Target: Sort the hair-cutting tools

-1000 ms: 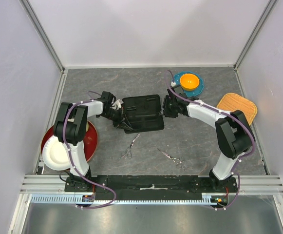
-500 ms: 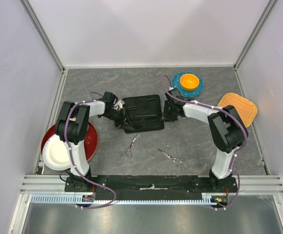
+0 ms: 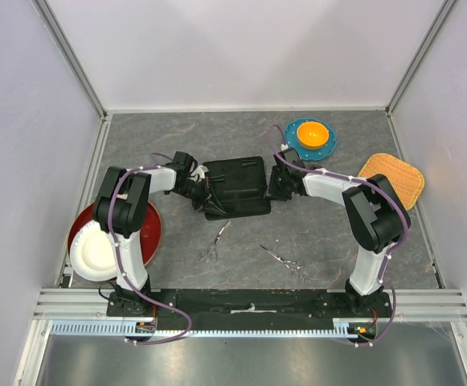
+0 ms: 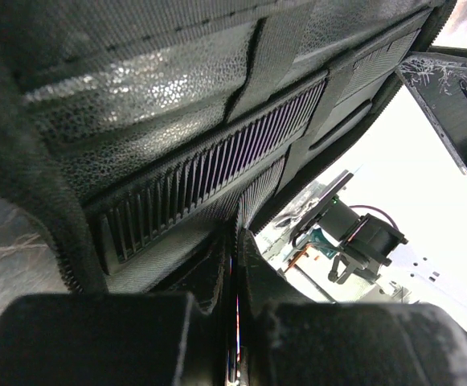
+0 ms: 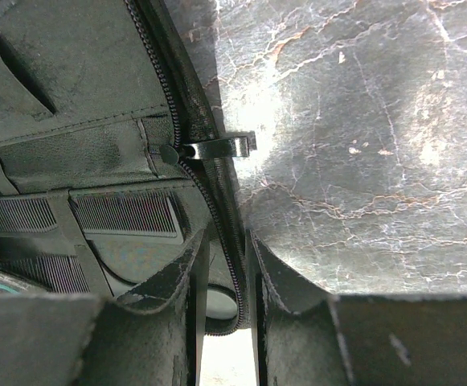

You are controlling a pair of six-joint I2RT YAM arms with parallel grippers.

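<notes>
Moved: the right arm [image 3: 374, 213] has folded its elbow in toward the black case [image 3: 235, 185]. Its wrist sits a little lower than a second ago. The left arm's [image 3: 124, 209] wrist has edged to the right. Neither pair of scissors has shifted.
Left jaws: at the case's left edge, pressed almost together. The left wrist view shows only a thin slit between them, pinching a fold of the case's fabric.
Right jaws: at the case's right edge, closed on the zippered rim, which runs up between the two fingers in the right wrist view. The metal zipper pull [image 5: 217, 147] sticks out sideways just above them.
Case: lies open near the middle of the worktop [image 3: 321, 233], between the two wrists.
Combs: inside the case. One toothed black comb [image 4: 217, 165] is tucked slantwise under a strap. A second toothed strip [image 4: 263, 186] lies just beside it.
Scissors, left pair: the silver scissors [image 3: 215, 241] lie flat on the worktop, just nearer the bases than the case and apart from it.
Scissors, right pair: the other scissors [image 3: 282, 258] lie flat, to the right of the first pair and nearer the right arm's base.
Left side: a red plate [image 3: 154, 229] with a white dish [image 3: 92, 256] resting on it.
Far right: a blue dish [image 3: 328, 149] holding an orange bowl [image 3: 312, 133], with a woven orange mat [image 3: 392, 177] near it.
</notes>
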